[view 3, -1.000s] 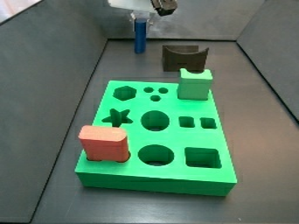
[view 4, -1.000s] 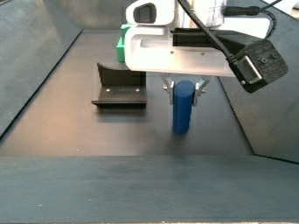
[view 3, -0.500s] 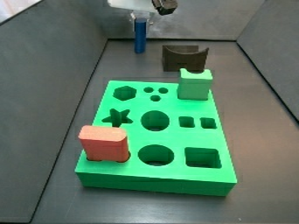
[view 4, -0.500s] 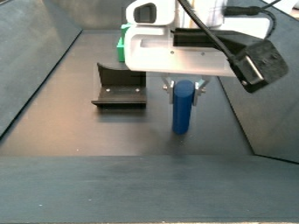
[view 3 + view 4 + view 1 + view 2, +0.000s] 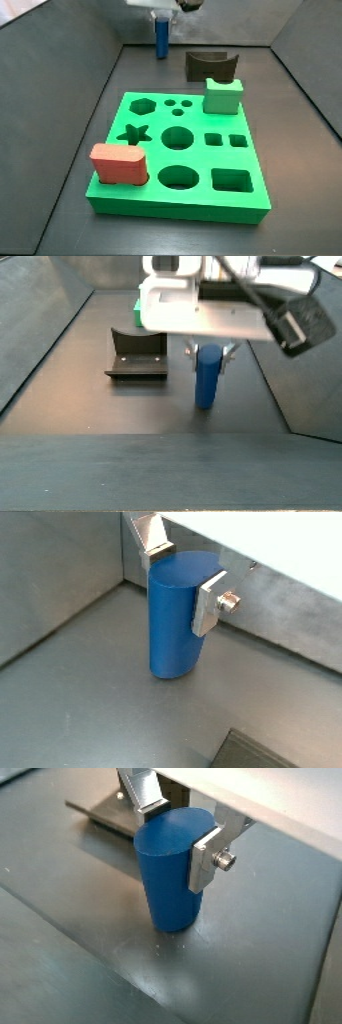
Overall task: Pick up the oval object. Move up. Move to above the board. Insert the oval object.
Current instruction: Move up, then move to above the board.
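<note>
The oval object [image 5: 174,622] is a tall blue peg standing upright near the far wall of the bin, seen in both side views [image 5: 160,40] [image 5: 209,381]. My gripper [image 5: 181,574] is shut on its upper part, one silver finger [image 5: 205,863] pressed against each side of the peg [image 5: 167,878]. In a side view the gripper [image 5: 209,356] hangs straight over it, and the peg's base sits at or just above the grey floor. The board [image 5: 147,195] is a thick green slab with cut-out holes, lying well toward the near end, apart from the peg.
A red rounded block [image 5: 118,163] and a green cube [image 5: 223,95] rest on the board. The dark fixture [image 5: 210,66] stands between the board and the far wall, beside the peg [image 5: 136,356]. Grey sloped walls enclose the floor.
The gripper and the blue peg have shifted very slightly upward. Nothing else has moved.
</note>
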Robot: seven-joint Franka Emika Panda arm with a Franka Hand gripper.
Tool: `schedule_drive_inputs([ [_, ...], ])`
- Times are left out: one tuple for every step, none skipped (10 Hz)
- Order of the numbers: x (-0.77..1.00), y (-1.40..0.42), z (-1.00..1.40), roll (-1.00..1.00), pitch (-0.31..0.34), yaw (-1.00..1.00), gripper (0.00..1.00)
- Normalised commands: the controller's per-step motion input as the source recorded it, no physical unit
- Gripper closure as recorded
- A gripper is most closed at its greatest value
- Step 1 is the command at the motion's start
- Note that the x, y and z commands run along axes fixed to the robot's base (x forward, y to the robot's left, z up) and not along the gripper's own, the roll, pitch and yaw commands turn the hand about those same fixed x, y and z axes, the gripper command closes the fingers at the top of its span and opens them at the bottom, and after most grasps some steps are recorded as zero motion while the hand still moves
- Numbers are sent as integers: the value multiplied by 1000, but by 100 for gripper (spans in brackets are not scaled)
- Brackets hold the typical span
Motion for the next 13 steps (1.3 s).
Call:
schedule_drive_inputs([
  [-54, -32, 586, 9, 83, -23, 100],
  [-42, -17, 434, 34, 79, -23, 100],
  [-32, -12, 273, 53, 75, -20, 100],
  [367, -10, 1000, 84, 7, -321, 100],
  [377, -11, 1000, 75, 27, -290, 100],
  [353, -7, 1000, 37, 77, -219, 100],
  [333, -5, 1000, 14, 93, -156, 100],
  [316, -6, 1000, 6, 97, -109, 100],
  [292, -5, 1000, 6, 98, -68, 100],
  [275, -5, 1000, 5, 99, -51, 100],
  [263, -4, 1000, 5, 100, -43, 100],
  [226, -2, 1000, 6, 100, -30, 100],
  [208, -2, 1000, 8, 99, -27, 100],
])
